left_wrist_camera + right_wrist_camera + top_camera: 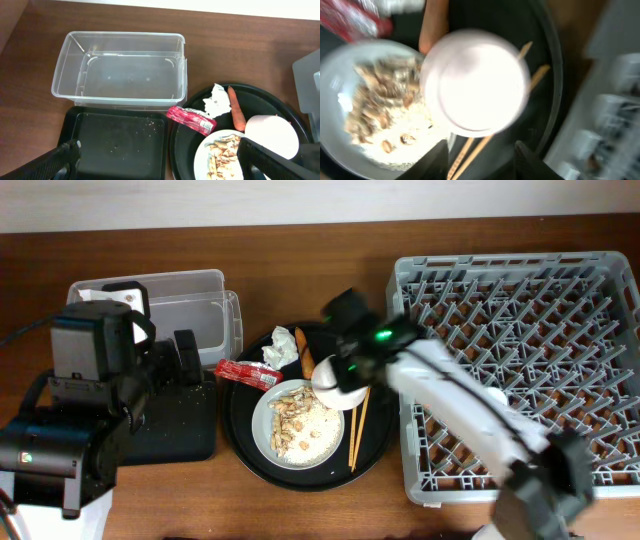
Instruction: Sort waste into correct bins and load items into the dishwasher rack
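On the brown wooden table (300, 250), a clear tub (70, 80) stands just behind a shallow black tray (115, 145) flecked with crumbs. The left gripper (160, 160) hovers over that tray, fingers wide apart. Beside them, a round black tray (385, 430) holds a plate (258, 415) of food scraps (300, 425), a red wrapper (247, 372), a tissue (281, 347), a carrot (237, 112), chopsticks (357, 425) and a white cup (475, 82). The right gripper (482, 160) is spread open just at the cup, its arm crossing the grey rack (560, 310).

Motion-blurred white cup (477, 82) — over plate (335, 90) of scraps (375, 95), chopsticks (538, 76) beside
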Robot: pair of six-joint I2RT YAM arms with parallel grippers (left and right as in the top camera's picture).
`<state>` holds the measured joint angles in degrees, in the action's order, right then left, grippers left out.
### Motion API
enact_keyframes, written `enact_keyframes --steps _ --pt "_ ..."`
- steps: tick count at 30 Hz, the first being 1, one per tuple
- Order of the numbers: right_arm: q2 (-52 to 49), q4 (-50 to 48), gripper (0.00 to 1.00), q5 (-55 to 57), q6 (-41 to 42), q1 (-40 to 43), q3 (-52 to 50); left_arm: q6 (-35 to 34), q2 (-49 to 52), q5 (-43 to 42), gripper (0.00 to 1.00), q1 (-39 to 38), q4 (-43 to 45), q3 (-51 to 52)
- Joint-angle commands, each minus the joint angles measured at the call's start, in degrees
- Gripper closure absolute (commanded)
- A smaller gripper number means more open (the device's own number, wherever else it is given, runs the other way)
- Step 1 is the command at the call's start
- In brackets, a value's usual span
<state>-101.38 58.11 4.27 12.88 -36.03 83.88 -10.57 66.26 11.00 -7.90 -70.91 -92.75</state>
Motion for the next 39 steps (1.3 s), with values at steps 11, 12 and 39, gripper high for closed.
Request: enact_keyframes --steps 11,12,39 --pt "-6.6 -4.6 0.05 32.7 -6.3 -17.3 0.3 -0.7 0.0 0.8 0.0 0.2 0.0 -0.5" --pt "-7.7 -4.4 0.01 33.0 -7.3 -17.7 0.3 -0.7 0.0 0.8 0.0 0.2 0.1 -0.5" --pt "-18.4 -4.6 0.02 45.4 -6.4 -18.2 0.3 -0.7 0.0 0.8 0.0 0.2 0.0 -0.5"
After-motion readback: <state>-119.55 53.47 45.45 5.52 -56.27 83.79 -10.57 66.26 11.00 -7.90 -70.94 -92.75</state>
